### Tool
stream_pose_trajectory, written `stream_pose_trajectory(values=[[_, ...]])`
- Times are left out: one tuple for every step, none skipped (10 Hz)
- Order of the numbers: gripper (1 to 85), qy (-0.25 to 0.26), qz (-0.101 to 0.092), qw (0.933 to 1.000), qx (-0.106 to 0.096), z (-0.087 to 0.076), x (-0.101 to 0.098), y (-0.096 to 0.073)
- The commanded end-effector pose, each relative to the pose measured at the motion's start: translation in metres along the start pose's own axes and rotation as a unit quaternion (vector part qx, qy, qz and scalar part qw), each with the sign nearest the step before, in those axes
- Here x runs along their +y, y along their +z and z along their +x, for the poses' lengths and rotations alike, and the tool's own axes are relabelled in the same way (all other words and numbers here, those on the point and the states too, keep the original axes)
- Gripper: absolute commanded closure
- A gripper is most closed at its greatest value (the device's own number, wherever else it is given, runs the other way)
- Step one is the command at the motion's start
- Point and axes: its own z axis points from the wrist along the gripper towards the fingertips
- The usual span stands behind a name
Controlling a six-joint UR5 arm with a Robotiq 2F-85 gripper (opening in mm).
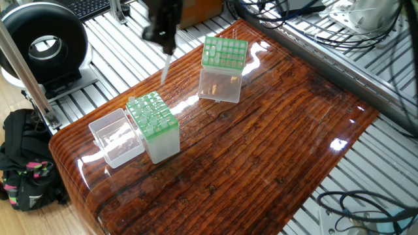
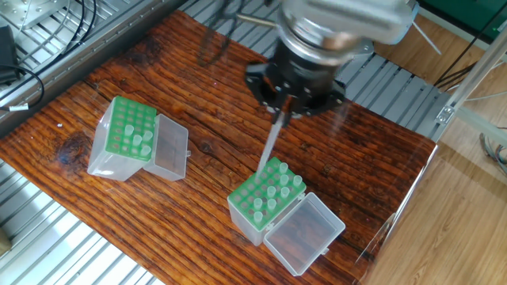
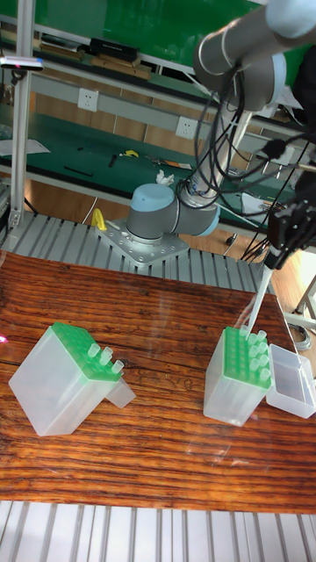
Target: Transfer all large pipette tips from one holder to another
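Observation:
My gripper [image 2: 287, 107] is shut on one large pipette tip [image 2: 271, 146], which hangs point-down and tilted. Its point hovers just above the back rows of the near green-topped holder [image 2: 255, 207], where several tips [image 2: 272, 192] stand upright. That holder's clear lid [image 2: 305, 233] lies open beside it. The other holder [image 2: 125, 136] stands to the left with four tips [image 2: 141, 141] in it and its lid [image 2: 170, 148] open. In the tall fixed view the gripper [image 3: 272, 256] holds the tip [image 3: 259, 307] over the right holder [image 3: 235, 379]; the left holder [image 3: 63, 379] is apart from it.
The wooden table [image 1: 274, 150] is edged by aluminium rails. A black round device [image 1: 42, 42] and a black bag [image 1: 23, 156] sit off the table's left end. Cables [image 1: 366, 196] lie at the right. The arm's base [image 3: 162, 215] stands behind the table.

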Motion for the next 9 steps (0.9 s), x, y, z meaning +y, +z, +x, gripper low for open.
stream_pose_trajectory(values=[[84.7,0.001,0.012,0.9999,0.007,0.004,0.017,0.012],[84.7,0.000,0.010,0.9999,0.007,0.003,0.018,0.012],[84.7,0.000,0.009,0.9999,0.006,0.000,0.020,0.013],[84.7,-0.003,0.010,0.9999,0.006,-0.003,0.021,0.015],[84.7,-0.009,0.010,0.9998,0.015,0.000,0.023,0.019],[84.7,-0.010,0.009,0.9997,0.022,0.005,0.027,0.022],[84.7,-0.011,0.011,0.9996,0.022,0.006,0.027,0.025],[84.7,-0.012,0.011,0.9996,0.022,0.006,0.027,0.027],[84.7,-0.014,0.007,0.9996,0.022,0.005,0.028,0.028]])
